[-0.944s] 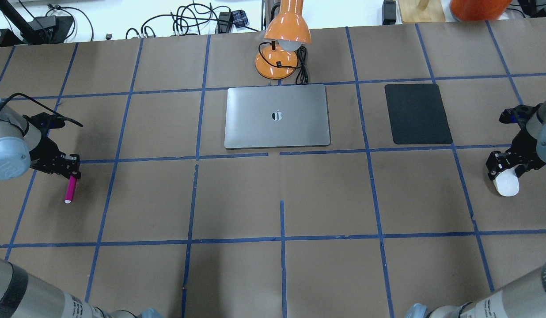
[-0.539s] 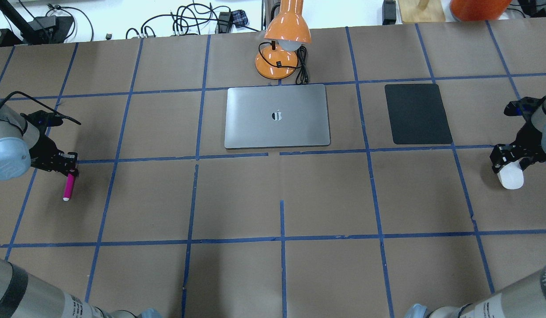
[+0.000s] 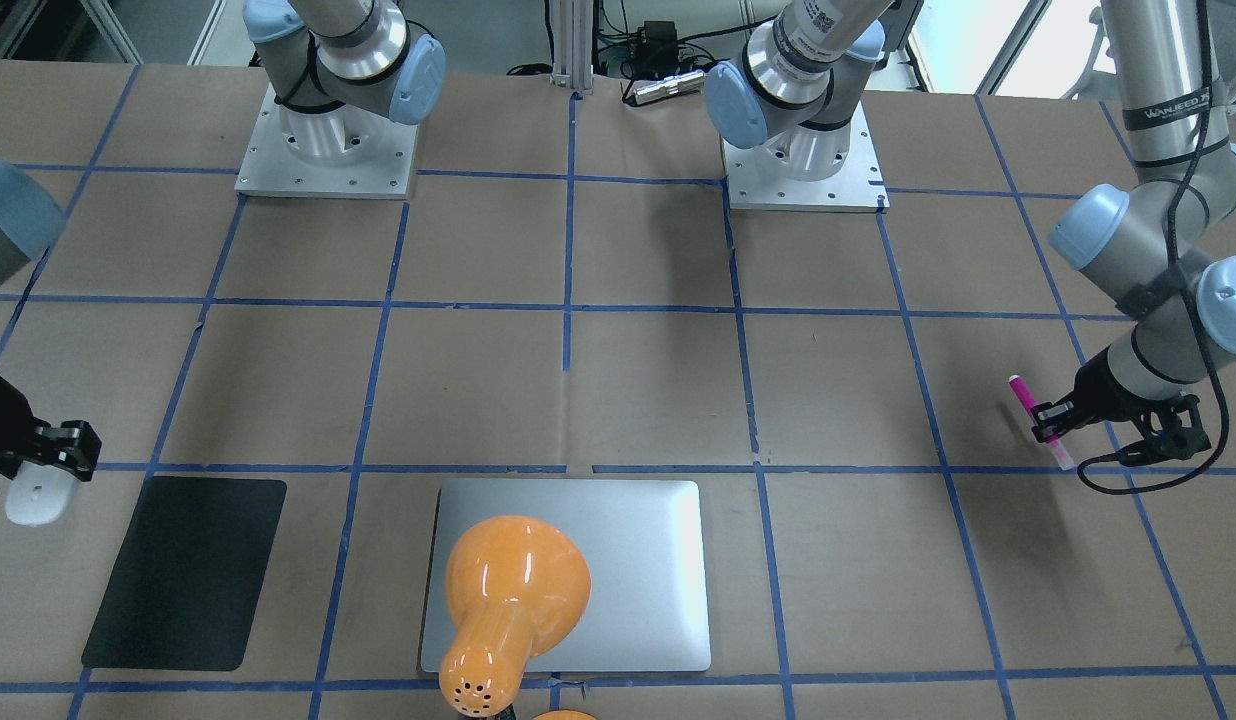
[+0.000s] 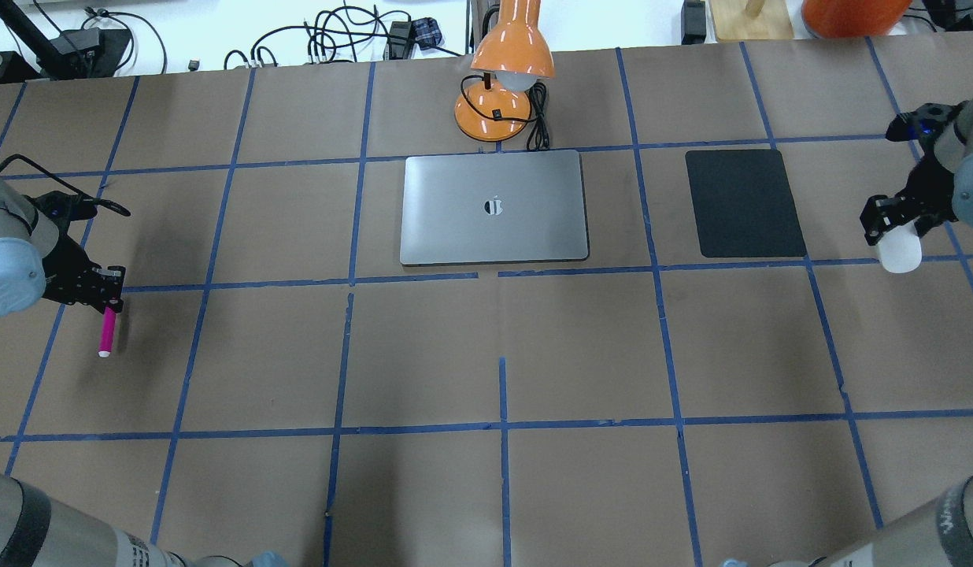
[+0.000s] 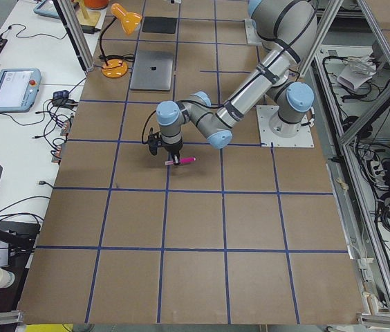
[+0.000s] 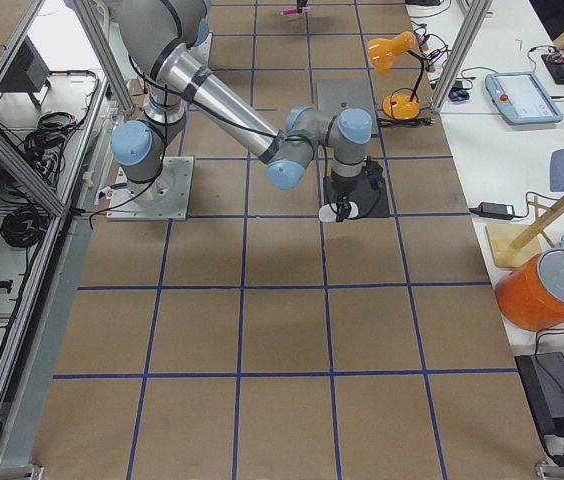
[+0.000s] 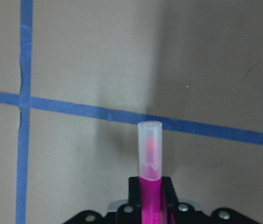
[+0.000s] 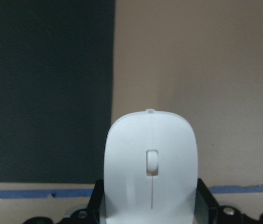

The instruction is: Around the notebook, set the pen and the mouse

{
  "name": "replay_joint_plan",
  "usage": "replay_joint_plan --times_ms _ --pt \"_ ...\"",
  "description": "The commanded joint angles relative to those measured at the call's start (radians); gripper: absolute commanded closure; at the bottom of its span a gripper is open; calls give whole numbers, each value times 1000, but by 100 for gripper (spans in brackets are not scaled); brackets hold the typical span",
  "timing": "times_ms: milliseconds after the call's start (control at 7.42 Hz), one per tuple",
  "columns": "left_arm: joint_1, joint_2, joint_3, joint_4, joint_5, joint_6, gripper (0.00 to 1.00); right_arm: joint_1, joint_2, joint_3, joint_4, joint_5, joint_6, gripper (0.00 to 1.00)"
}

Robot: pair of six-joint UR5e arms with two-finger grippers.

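Right gripper [image 4: 898, 231] has carried the mouse [image 4: 900, 252] toward the far side. It was on the near side of the blue tape line and is now level with the near edge of the black mat [image 4: 744, 202], just to its right. Left gripper [image 4: 109, 302] with the pen [image 4: 106, 335] has drifted slightly left.

White mouse [image 8: 150, 168] low in middle, front end pointing up. Small grey wheel mark on top, thin line below it. Black fingers [image 8: 205, 198] hug both sides of mouse. Black mat [image 8: 47, 88] fills top left. Brown worktop [image 8: 206, 60] on right. Blue tape [image 8: 29, 193] runs across near bottom, just below mat. Mouse's left side lines up with mat's right edge.
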Motion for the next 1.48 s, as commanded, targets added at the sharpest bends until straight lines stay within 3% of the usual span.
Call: replay_joint_plan --times_ms 0,404,539,674,809,1079,1348 --pt "-23 22 -1 -4 -34 -117 100 105 100 -77 6 6 152 70" --pt "-169 39 -7 -4 -77 -459 100 108 168 -82 -5 51 172 67" --pt "-243 49 -7 -5 -74 -630 100 108 168 -82 -5 54 174 49" --pt "-318 62 -9 -5 -81 -767 100 108 174 -78 -7 52 181 17" --pt "-396 66 -16 -5 -89 -906 100 108 178 -85 -7 51 181 0" --pt "-545 77 -21 -5 -72 -1160 100 117 133 -101 10 36 166 0" --pt "-698 47 -19 -4 -71 -1454 100 224 28 -122 62 -47 169 0"
